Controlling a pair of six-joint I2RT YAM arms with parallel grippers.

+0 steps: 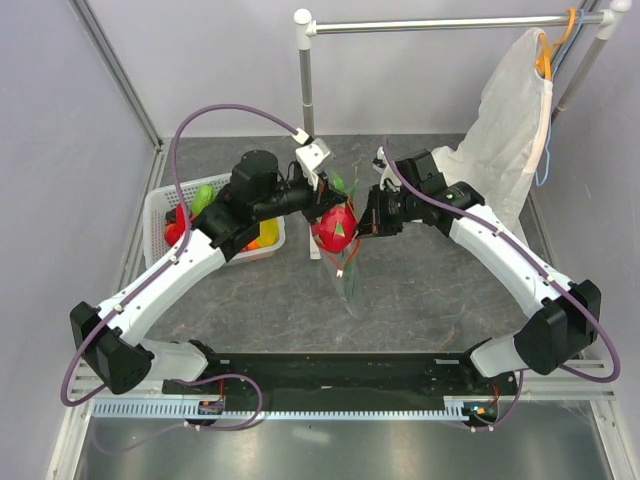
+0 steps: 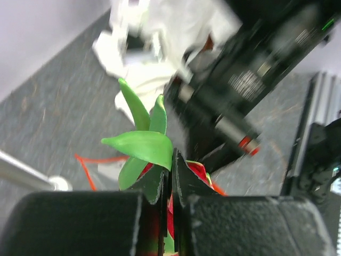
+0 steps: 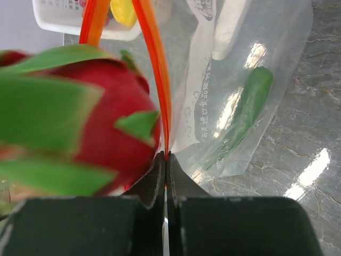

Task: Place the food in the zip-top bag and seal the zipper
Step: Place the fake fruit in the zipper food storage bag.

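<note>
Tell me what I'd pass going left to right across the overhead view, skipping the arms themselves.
white basket → red dragon fruit toy → white garment cover

Top camera high, looking down; wrist cameras close, facing each other, sharing dragon fruit (image 1: 337,228) (image 3: 106,120).

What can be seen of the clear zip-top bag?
The bag is thin clear plastic with printed text and an orange-red strip along its open mouth. The right hand, shut on that strip, holds it up. A green toy pod lies inside; a red fruit with green leaves sits at the mouth.
</note>
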